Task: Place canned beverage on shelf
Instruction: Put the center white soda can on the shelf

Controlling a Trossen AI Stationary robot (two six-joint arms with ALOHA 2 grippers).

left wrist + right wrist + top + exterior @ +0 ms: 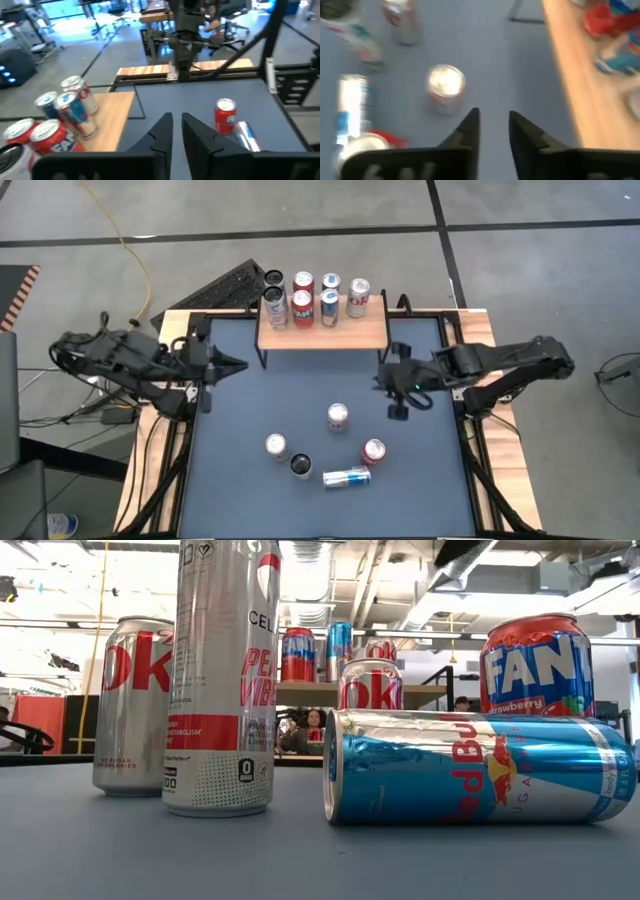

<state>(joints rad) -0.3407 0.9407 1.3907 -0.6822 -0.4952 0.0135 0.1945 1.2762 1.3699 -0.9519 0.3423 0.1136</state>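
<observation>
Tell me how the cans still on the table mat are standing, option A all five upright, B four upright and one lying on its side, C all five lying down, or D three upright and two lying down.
B: in the high view the blue and silver can lies on its side on the mat, while the other four stand upright; the low view shows it lying too.

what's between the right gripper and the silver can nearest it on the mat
Nothing visible. The right gripper hangs beside the shelf, empty, and only bare blue mat separates it from the upright silver can. The other loose cans stand farther off.
</observation>
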